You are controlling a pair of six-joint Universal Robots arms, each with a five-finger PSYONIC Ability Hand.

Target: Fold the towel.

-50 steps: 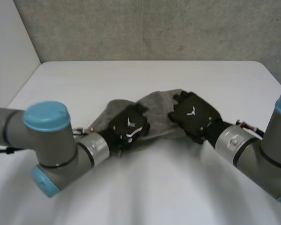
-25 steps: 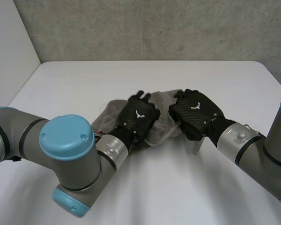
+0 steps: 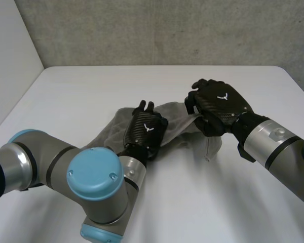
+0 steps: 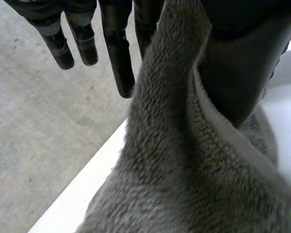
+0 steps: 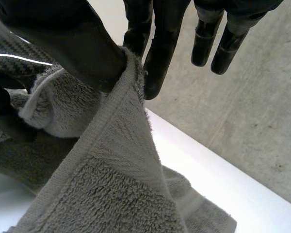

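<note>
Pinching the hemmed edge of the grey towel (image 5: 111, 189) between its thumb and one fingertip, the right hand (image 3: 220, 104) is holding that edge up off the white table (image 3: 157, 81). Its other fingers (image 5: 203, 43) are reaching out straight beyond the pinch, touching nothing. From the pinch the cloth is hanging down under the palm, and in the head view a short flap is dangling below the hand on its wrist side.

The left hand (image 3: 146, 130) is sitting just beside the right one, knuckles up, on the middle of the bunched towel. In its own wrist view a ridge of cloth is rising between the thumb (image 4: 233, 63) and the nearest finger. The thumb is pressing against that ridge, so the hand is gripping a fold there. The remaining fingers (image 4: 82, 39) are spreading out straight past the towel, free of it.

The rest of the towel is lying crumpled on the table beneath and behind the left hand, trailing back alongside the left arm (image 3: 96, 187). Between the two hands the cloth is running as a loose, sagging span. In the right wrist view the carbon-patterned back of the left hand is showing just beside the right thumb, with a curl of towel between them. The right arm (image 3: 273, 147) is reaching in over bare table.
</note>
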